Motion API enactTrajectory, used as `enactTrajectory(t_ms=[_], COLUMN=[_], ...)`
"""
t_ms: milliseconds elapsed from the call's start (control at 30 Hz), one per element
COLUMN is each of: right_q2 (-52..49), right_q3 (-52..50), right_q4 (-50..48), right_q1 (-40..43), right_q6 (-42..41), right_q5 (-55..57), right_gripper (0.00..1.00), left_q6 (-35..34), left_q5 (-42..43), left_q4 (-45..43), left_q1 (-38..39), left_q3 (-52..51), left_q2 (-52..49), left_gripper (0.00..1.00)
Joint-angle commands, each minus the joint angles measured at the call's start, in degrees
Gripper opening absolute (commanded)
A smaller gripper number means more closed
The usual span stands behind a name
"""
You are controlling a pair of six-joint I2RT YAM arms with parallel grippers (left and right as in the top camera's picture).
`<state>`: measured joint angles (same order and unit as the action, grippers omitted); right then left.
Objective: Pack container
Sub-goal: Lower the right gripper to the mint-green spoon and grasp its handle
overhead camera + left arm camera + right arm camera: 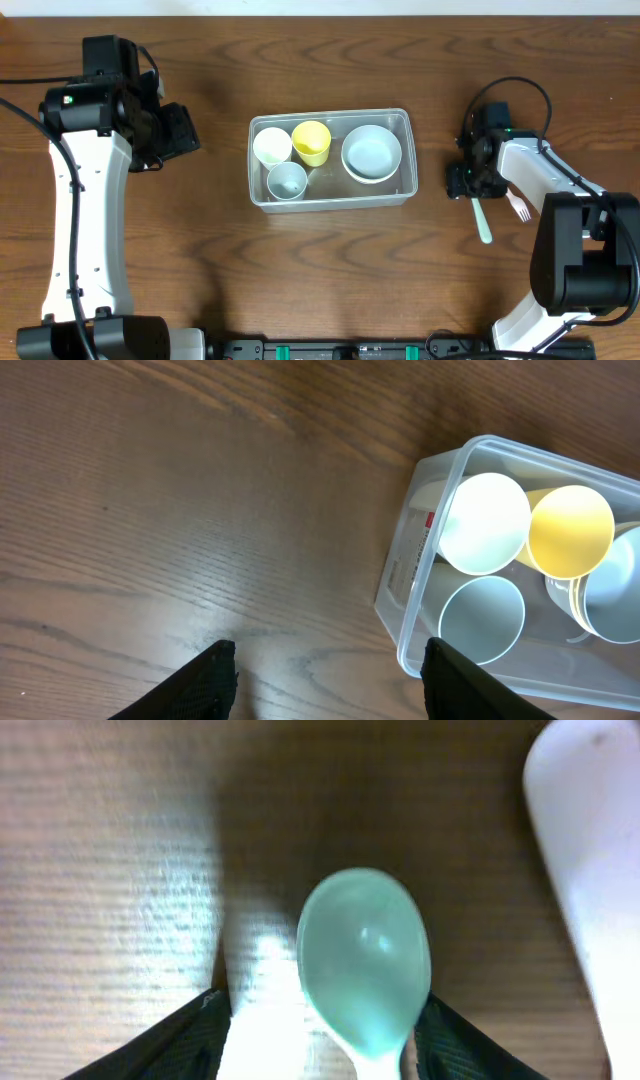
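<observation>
Clear plastic rectangular container [330, 158], rounded corners, raised rim, sits mid wood-grain table [150, 260]. Inside: glossy white cup [272, 146], yellow cup [311, 142] and pale blue cup [287, 181], all round and upright, plus a wide pale bowl [371, 153] at the right end. Smooth translucent mint spoon [365, 960] lies on the table right of the container, near a pale fork [520, 208]. Right gripper [468, 183] points down over the spoon's oval bowl, fingers spread either side w/ a gap, not clamped. Left gripper [330, 690] hovers left of the container, fingers wide apart, nothing btwn them.
</observation>
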<state>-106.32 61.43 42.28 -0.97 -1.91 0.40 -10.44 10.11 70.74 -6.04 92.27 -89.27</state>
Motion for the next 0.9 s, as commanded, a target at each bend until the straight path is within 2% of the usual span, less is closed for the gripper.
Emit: enactTrajectory(t_ms=[0,333,633,867], right_q2=[-4.70,-4.70,-4.70,-4.70], right_q3=[-4.04,-4.04,-4.04,-4.04], right_q4=[2.05,2.34,2.34,2.29], right_q1=[0.22,0.22,0.22,0.22], right_q6=[-0.87,-0.87,-0.87,-0.87], right_q5=[-1.29,-1.31,-1.29,-1.31], right_gripper=[0.53,0.28,0.15,0.09], left_q6=[0.87,0.90,0.90,0.90], left_q5=[-0.66,-0.66,-0.66,-0.66], left_q4=[0.44,0.63,0.63,0.63], left_q1=[0.02,0.02,0.02,0.02], left_q3=[-0.20,-0.20,-0.20,-0.20], left_q2=[-0.59,-0.59,-0.59,-0.59], left_gripper=[0.60,0.60,0.60,0.61])
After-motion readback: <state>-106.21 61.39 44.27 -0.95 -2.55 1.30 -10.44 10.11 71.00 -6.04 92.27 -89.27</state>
